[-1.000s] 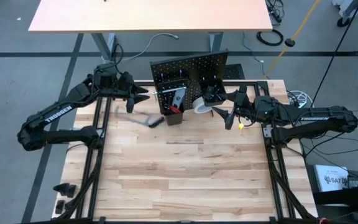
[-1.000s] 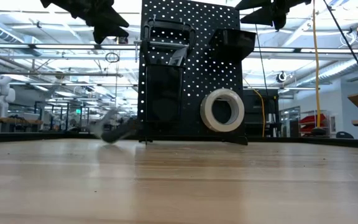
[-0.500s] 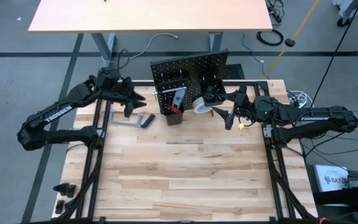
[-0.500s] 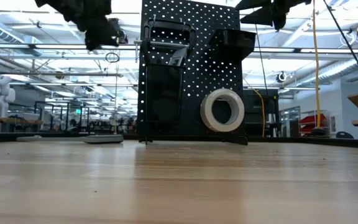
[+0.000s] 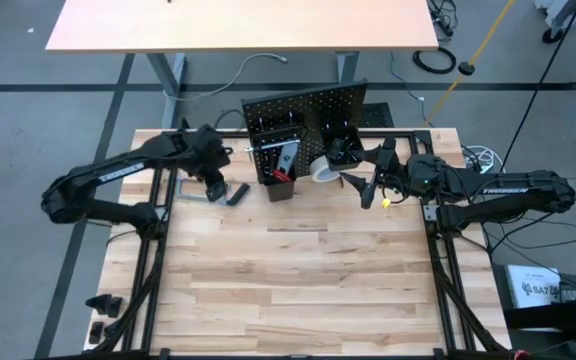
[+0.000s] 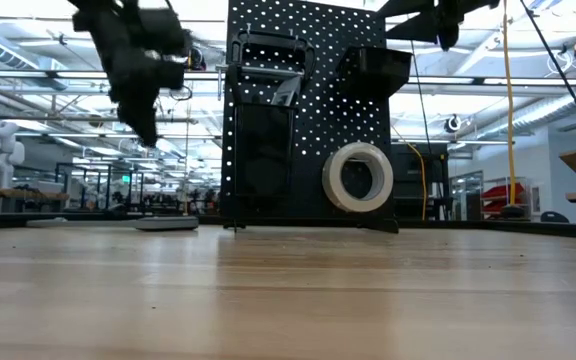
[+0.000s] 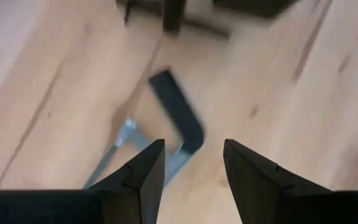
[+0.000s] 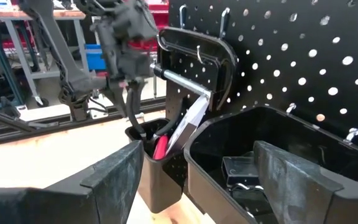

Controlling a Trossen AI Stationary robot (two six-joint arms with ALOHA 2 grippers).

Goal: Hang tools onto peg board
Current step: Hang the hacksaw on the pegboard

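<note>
Table under me is pale wood planking (image 5: 298, 280), smooth with a satin sheen. Upright black perforated metal peg board (image 6: 368, 100) looks matt; its small silver hooks (image 8: 352, 134) are shiny. Grey metal hacksaw reads dull. White tape roll (image 6: 358, 177) is faintly glossy. My 2 dark left fingers (image 7: 143, 171) look like matt plastic.

We've got a light wood table (image 5: 298, 280) here, peg board (image 5: 303, 112) standing at its back edge, and a grey hacksaw lying flat just left of it.
</note>
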